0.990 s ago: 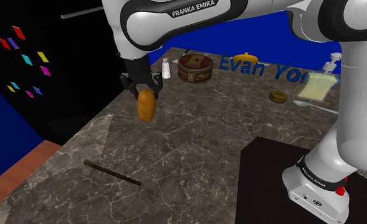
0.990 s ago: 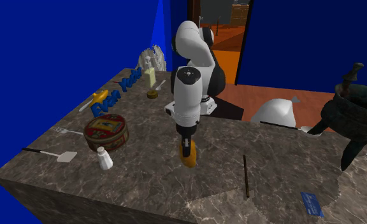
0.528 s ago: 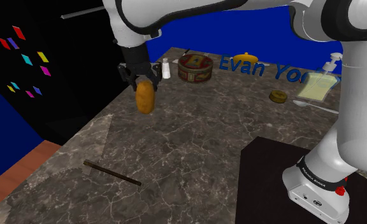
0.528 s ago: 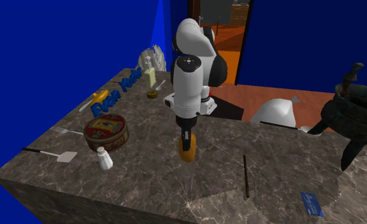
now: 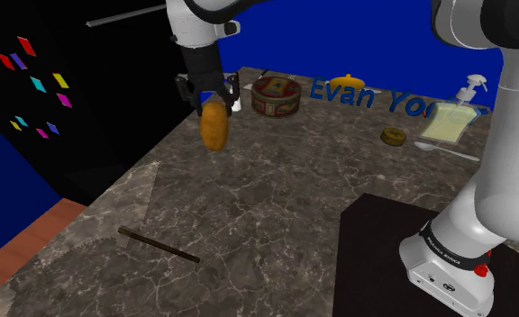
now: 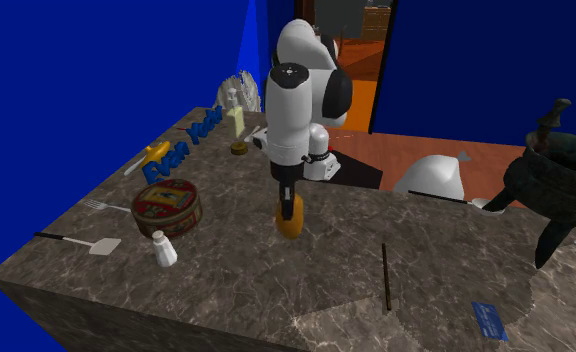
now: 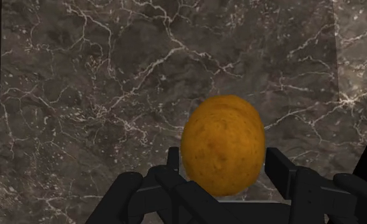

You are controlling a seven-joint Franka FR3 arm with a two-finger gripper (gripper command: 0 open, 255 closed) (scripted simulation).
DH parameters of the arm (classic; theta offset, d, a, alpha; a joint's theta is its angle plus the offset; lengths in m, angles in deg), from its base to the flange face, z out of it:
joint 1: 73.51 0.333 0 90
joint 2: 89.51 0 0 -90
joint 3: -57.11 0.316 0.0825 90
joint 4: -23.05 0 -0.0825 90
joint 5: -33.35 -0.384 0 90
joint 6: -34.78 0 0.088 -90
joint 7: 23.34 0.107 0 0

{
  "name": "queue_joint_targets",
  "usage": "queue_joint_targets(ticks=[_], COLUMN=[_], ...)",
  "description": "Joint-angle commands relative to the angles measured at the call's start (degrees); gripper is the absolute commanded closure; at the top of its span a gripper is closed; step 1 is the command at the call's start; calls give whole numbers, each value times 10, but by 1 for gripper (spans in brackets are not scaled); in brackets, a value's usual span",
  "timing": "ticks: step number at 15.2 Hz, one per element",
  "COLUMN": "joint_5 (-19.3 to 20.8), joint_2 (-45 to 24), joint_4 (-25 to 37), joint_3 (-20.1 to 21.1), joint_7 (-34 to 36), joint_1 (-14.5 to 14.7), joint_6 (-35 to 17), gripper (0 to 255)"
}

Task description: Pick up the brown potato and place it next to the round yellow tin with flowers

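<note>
Potato, golden-brown and speckled, hanging end-down above the dark marbled counter, upper left of centre in the shoulder view and near the middle of the second exterior view. Clasped at its upper end by the black gripper, fingers closed against both flanks; same grip in the wrist view, potato bulging out between the two fingers of the gripper, veined marble beneath.

Beyond it, toward the upper middle of the shoulder view, a small white shaker and just beside that the round tin, reddish-brown with a yellow-patterned lid, both well apart from the potato. Right of the tin, raised blue letters reading "Evan Yo", the rest cut off behind the soap dispenser. "FRANKA EMIKA" in white on the dark base collar, lower right. A thin dark stick flat on the counter, lower left.
</note>
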Motion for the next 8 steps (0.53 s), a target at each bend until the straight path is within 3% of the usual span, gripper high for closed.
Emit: queue_joint_targets(ticks=[1, 8], joint_5=[-21, -100], joint_2=[46, 198], joint_4=[-66, -241], joint_3=[3, -15], joint_7=[-22, -128], joint_1=[-35, -126], joint_6=[-27, -83], gripper=[255, 255])
